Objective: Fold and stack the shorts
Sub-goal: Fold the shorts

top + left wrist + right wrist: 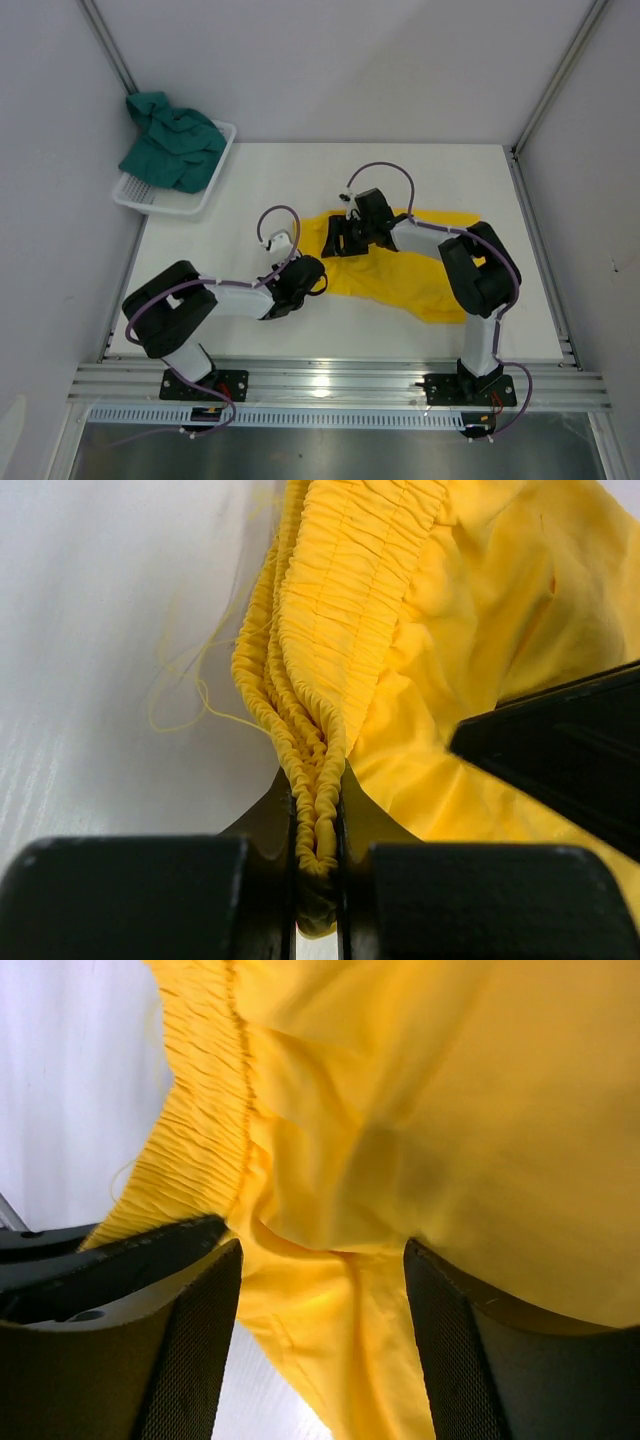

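Item 1. Left gripper (318,865): nearest the front rail, low over the table (250,180). Its fingers were pressed together on the gathered elastic waistband (350,610), pinching the bunched edge between them. A loose yellow thread (190,685) trailed from that edge onto the table.

Item 2. Yellow shorts (400,275): lay on the table between the two arms, right of centre. The long axis ran slantwise, from the far left down to the near right. The waistband end pointed left, toward both grippers, and the leg end spread toward the right arm's base. The cloth was rumpled, not flat.

Item 3. Right gripper (332,238): just beyond the left one, at the far-left part of the shorts. Its fingers (195,1350) stood apart, with yellow cloth sagging into the gap between them and draped above; the wrist view did not show them closing on it.

Item 4. Basket (150,200): white mesh, at the far-left corner, well apart from the yellow pair.

Item 5. Teal shorts (175,150): heaped and crumpled in the basket, spilling over its far rim; orientation could not be told.
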Controlling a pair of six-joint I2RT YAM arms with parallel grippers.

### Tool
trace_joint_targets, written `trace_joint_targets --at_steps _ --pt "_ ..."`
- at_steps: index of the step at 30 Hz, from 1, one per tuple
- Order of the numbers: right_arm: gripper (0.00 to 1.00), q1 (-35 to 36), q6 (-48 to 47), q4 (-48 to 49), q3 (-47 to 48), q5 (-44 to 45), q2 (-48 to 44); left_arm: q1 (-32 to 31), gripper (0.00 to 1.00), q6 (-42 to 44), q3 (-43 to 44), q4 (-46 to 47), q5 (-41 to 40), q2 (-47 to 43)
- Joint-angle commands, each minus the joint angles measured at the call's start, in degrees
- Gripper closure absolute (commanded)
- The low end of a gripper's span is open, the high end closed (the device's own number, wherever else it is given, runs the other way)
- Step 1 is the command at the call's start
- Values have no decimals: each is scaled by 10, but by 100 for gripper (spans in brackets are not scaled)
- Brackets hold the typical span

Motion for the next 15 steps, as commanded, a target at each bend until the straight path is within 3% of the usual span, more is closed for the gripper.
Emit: trace_joint_targets --at_steps 1,7,10,11,15 --pt "32 -29 22 26 -43 21 -57 14 100 5 14 -76 11 -24" --pt "55 -101 113 178 -160 -15 -150 62 100 18 20 -99 30 -61" --pt "70 -143 168 246 -171 -94 -132 79 100 25 20 -113 38 -77" --pt "79 -149 182 273 -171 -103 -125 85 100 30 18 -113 41 -88" --pt "94 -160 204 289 -164 -109 -96 100 100 42 16 -120 50 -108"
